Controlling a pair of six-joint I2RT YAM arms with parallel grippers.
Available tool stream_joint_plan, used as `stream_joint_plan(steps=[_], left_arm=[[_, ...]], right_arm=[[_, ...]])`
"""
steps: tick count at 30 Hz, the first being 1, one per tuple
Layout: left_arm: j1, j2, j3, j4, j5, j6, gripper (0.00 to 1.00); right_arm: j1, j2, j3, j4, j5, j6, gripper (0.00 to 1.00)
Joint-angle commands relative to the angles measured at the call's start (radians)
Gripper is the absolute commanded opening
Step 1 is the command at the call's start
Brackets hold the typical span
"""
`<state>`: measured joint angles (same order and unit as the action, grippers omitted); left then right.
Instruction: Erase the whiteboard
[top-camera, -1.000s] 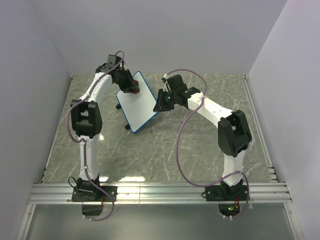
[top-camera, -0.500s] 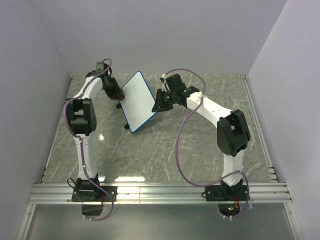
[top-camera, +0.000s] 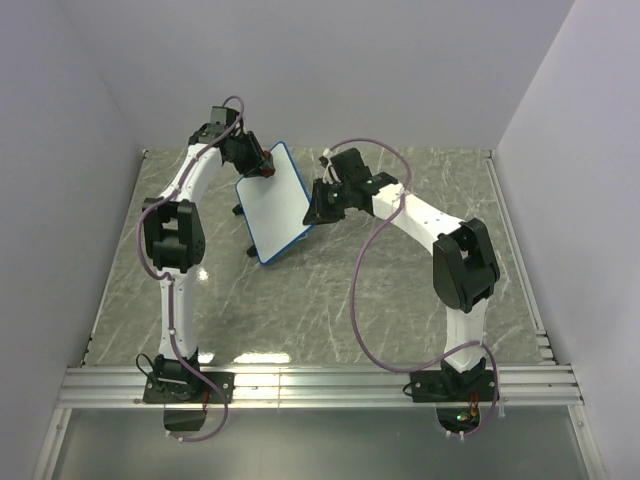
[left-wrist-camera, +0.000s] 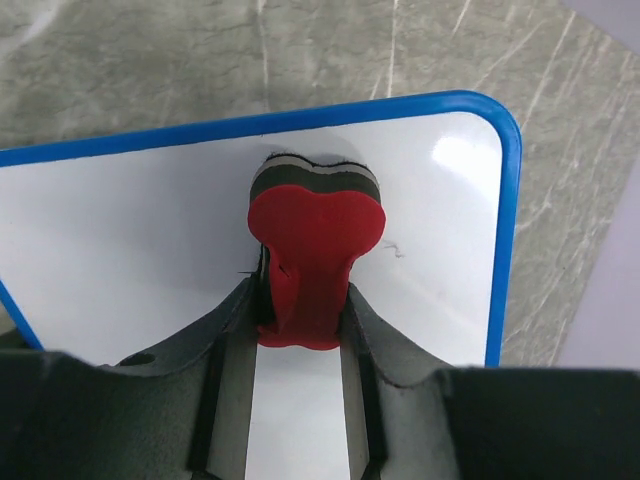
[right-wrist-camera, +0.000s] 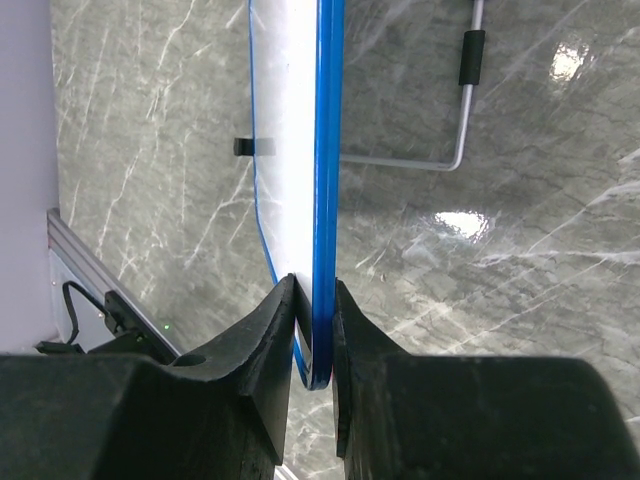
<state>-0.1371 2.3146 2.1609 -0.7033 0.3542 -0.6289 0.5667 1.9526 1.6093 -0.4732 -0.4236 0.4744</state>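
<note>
The whiteboard (top-camera: 275, 208), white with a blue rim, is held tilted above the marble table. My right gripper (top-camera: 317, 207) is shut on its right edge; in the right wrist view the blue rim (right-wrist-camera: 327, 150) runs edge-on between the jaws of the gripper (right-wrist-camera: 314, 335). My left gripper (top-camera: 262, 165) is shut on a red-and-black eraser (left-wrist-camera: 315, 235), whose black pad presses on the board face (left-wrist-camera: 140, 230) near its top corner. The left gripper (left-wrist-camera: 300, 315) pinches the eraser's red body. A faint small mark (left-wrist-camera: 397, 250) sits right of the eraser; the rest of the visible face is white.
The board's wire stand (right-wrist-camera: 458, 110) with black feet (top-camera: 238, 212) hangs behind it. An aluminium rail (top-camera: 320, 385) runs along the near table edge by the arm bases. Lavender walls close in at the left, back and right.
Half a second ago the left gripper with the eraser was off the board's left edge; it has swept back right onto the top of the board. The right gripper kept its hold.
</note>
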Motion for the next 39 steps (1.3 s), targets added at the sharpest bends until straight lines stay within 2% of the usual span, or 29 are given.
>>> stream_joint_plan(steps=[1, 6, 11, 14, 22, 28, 34, 39], left_arm=[[-0.045, 0.045, 0.022, 0.050, 0.083, -0.043, 0.00], [-0.052, 0.020, 0.004, 0.090, 0.103, -0.064, 0.00], [-0.039, 0.054, 0.048, 0.019, 0.002, -0.054, 0.00], [-0.019, 0.045, 0.001, 0.056, -0.035, -0.071, 0.00], [-0.006, 0.081, 0.042, 0.068, -0.057, -0.072, 0.00], [0.005, 0.063, 0.013, 0.082, -0.073, -0.074, 0.00], [0.005, -0.018, -0.166, 0.155, -0.058, -0.083, 0.00], [-0.028, -0.073, -0.246, 0.185, -0.006, -0.080, 0.00]], right_arm=[[0.045, 0.048, -0.043, -0.090, 0.016, -0.071, 0.00], [0.045, 0.051, -0.046, -0.087, 0.014, -0.069, 0.00], [0.045, 0.051, -0.038, -0.090, 0.013, -0.069, 0.00], [0.045, 0.049, -0.045, -0.090, 0.011, -0.069, 0.00], [0.045, 0.040, -0.064, -0.085, 0.008, -0.068, 0.00], [0.045, 0.042, -0.065, -0.082, 0.003, -0.065, 0.00], [0.045, 0.051, -0.052, -0.074, -0.007, -0.056, 0.00], [0.045, 0.060, -0.043, -0.068, -0.020, -0.048, 0.00]])
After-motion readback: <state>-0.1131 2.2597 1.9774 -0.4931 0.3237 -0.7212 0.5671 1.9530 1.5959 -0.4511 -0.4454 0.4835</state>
